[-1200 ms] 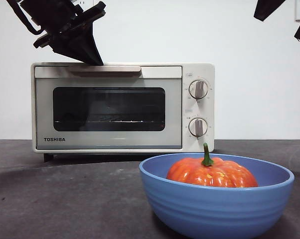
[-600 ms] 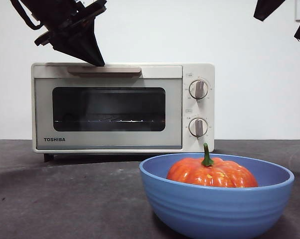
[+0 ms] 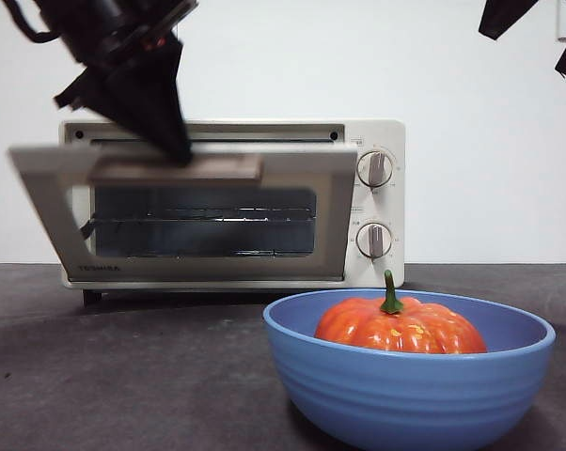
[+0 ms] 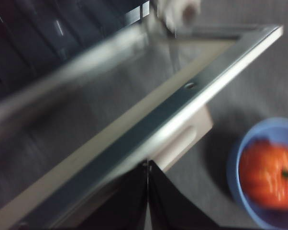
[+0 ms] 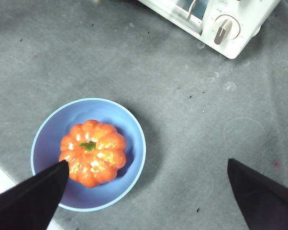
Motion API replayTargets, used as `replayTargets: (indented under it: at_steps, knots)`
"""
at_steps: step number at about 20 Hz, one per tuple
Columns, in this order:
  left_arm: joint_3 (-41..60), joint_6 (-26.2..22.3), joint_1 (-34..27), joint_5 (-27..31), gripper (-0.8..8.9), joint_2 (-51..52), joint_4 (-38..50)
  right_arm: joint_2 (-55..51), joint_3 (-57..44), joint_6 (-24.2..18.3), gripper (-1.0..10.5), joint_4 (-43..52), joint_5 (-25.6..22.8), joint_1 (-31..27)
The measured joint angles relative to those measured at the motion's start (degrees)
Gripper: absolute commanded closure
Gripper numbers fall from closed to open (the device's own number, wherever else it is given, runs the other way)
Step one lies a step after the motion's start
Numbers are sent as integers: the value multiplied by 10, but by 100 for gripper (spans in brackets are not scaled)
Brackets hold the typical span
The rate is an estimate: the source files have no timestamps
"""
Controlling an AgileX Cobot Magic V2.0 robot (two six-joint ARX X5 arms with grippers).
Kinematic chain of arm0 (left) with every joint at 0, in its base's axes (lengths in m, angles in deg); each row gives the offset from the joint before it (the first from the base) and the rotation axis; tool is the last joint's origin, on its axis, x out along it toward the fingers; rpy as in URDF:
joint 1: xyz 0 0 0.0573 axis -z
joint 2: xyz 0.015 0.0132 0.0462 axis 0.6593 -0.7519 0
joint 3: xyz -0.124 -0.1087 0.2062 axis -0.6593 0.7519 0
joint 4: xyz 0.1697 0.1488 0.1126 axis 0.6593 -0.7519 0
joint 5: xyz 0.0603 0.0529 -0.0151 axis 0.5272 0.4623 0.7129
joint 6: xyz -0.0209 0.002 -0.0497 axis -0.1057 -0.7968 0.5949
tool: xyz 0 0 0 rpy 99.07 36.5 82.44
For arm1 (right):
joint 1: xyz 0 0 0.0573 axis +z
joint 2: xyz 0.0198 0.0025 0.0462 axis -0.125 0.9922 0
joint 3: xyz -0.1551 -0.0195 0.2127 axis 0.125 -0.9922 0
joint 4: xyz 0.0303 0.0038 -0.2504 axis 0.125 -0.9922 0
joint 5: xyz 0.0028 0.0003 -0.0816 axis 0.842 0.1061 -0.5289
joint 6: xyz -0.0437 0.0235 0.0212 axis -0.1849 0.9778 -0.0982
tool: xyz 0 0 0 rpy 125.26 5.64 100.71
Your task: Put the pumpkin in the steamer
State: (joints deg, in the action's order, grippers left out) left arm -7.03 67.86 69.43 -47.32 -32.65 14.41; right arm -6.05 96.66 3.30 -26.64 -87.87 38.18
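Door of the cream-white boxy TOSHIBA steamer (image 3: pixel 372 202) hangs part-open, tilted out toward the near side, its top bar handle (image 3: pixel 175 170) under the left gripper (image 3: pixel 177 150). Left jaws are pressed together, tips on the handle rather than clamped round it. Small glossy orange ribbed pumpkin (image 3: pixel 400 326) sits in the blue ridged bowl (image 3: pixel 405 395), near right, well apart from the steamer. Right gripper (image 5: pixel 146 184) hangs above the bowl, jaws spread wide, empty. Risk: closed tips could slip off the handle and the door might swing back shut; a hard pull may drag the steamer.
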Motion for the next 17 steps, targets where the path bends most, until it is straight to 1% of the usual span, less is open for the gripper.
replayTargets:
  at_steps: [4,10,15,17]
  knots:
    - [8,7,13,16,798,-12,-65,0,0,0,410,0,0,0]
    - [8,18,37,20,798,-12,-119,0,0,1,410,-1,0,0]
    - [8,19,41,20,798,-10,-114,0,0,23,412,-3,3,0]
    - [8,19,41,21,798,6,-104,0,0,36,413,-6,4,-4]
